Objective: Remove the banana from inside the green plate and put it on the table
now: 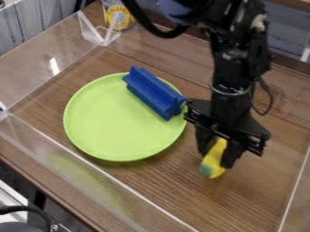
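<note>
The yellow banana [215, 164], greenish at its lower end, stands nearly upright between the black fingers of my gripper [219, 152]. The gripper points straight down and is shut on the banana. It holds the banana just off the dark wood table [115, 195], a little to the right of the green plate [107, 122]. The banana is outside the plate's rim, near its lower right edge. The arm rises behind the gripper and hides part of the table at the back right.
A blue ridged block [154, 92] lies on the plate's far right part, close to the gripper's left side. Clear acrylic walls [36, 54] border the table. A yellow object [116, 14] sits beyond the back wall.
</note>
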`<state>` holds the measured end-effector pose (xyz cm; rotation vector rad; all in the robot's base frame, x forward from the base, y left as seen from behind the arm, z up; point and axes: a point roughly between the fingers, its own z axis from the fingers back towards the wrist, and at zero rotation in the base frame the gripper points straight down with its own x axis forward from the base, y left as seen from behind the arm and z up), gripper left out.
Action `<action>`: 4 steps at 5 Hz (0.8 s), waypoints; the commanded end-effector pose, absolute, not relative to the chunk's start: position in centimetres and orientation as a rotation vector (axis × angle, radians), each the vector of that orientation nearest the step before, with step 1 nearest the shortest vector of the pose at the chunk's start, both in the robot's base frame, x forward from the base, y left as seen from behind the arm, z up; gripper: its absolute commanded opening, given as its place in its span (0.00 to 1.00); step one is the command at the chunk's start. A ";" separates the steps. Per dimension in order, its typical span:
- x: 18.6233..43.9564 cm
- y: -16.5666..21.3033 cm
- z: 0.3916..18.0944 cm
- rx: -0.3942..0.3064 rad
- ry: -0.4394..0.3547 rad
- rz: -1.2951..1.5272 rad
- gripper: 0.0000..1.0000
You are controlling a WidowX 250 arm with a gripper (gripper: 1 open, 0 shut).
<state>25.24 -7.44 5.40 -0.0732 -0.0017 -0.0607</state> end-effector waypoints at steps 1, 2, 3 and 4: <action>26.7 -6.4 7.5 -0.084 -0.083 -0.046 1.00; 26.0 -7.4 7.4 -0.086 -0.090 -0.025 1.00; 25.1 -8.7 7.2 -0.086 -0.093 -0.001 1.00; 24.3 -9.6 7.2 -0.089 -0.102 0.029 1.00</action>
